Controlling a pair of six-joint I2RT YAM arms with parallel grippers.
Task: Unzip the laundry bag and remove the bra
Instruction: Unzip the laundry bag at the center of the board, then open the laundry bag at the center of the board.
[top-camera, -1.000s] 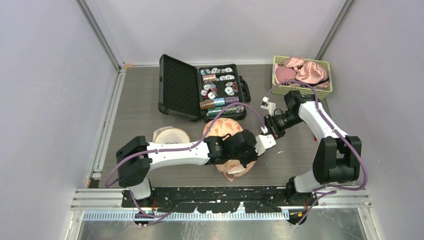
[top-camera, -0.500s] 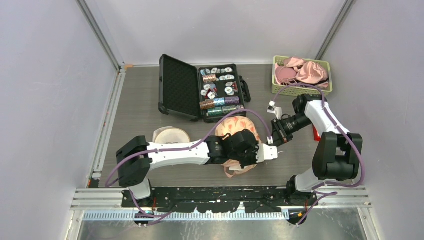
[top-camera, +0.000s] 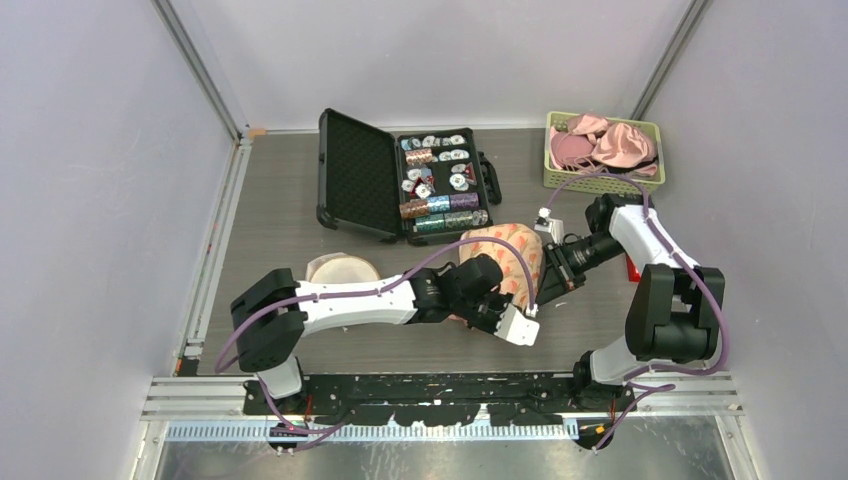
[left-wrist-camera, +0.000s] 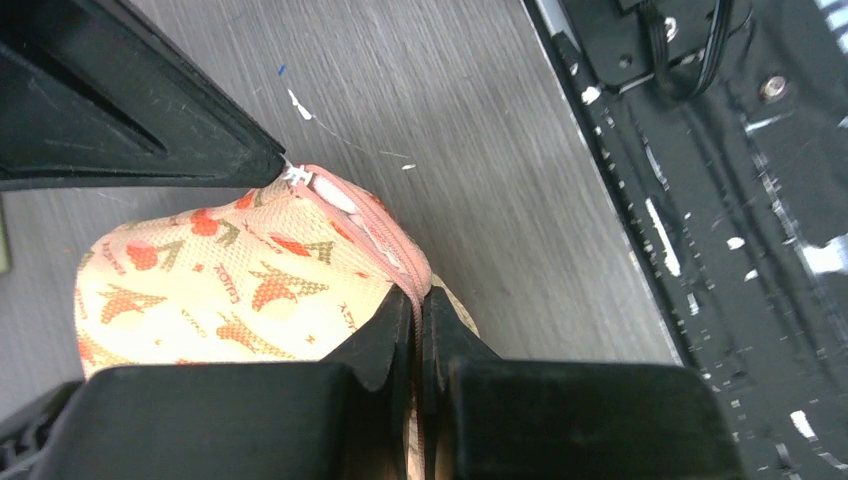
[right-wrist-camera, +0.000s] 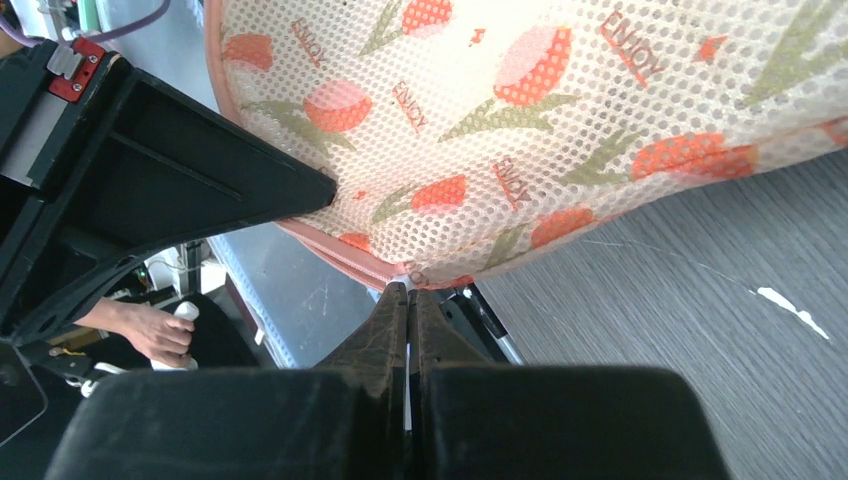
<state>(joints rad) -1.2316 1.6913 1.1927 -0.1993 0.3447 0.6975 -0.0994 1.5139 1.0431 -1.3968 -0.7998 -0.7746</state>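
The laundry bag (top-camera: 505, 255) is cream mesh with an orange tulip print and a pink zipper (left-wrist-camera: 365, 225). It hangs between my two grippers above the table. My left gripper (top-camera: 497, 305) is shut on the bag's zipper seam (left-wrist-camera: 420, 300). My right gripper (top-camera: 548, 287) is shut on the white zipper pull (right-wrist-camera: 409, 290) at the bag's edge; its finger also shows in the left wrist view (left-wrist-camera: 130, 110), touching the pull (left-wrist-camera: 297, 176). The bag fills the top of the right wrist view (right-wrist-camera: 560, 130). The bra is hidden inside the bag.
An open black case (top-camera: 400, 185) of poker chips lies behind the bag. A green basket (top-camera: 605, 150) of pink garments stands at the back right. A round cream object (top-camera: 342, 270) sits by the left arm. The black rail (top-camera: 450, 395) runs along the near edge.
The bag has shifted right and tilted up between the grippers. My left wrist has turned. My right gripper has moved down toward the bag's near edge.
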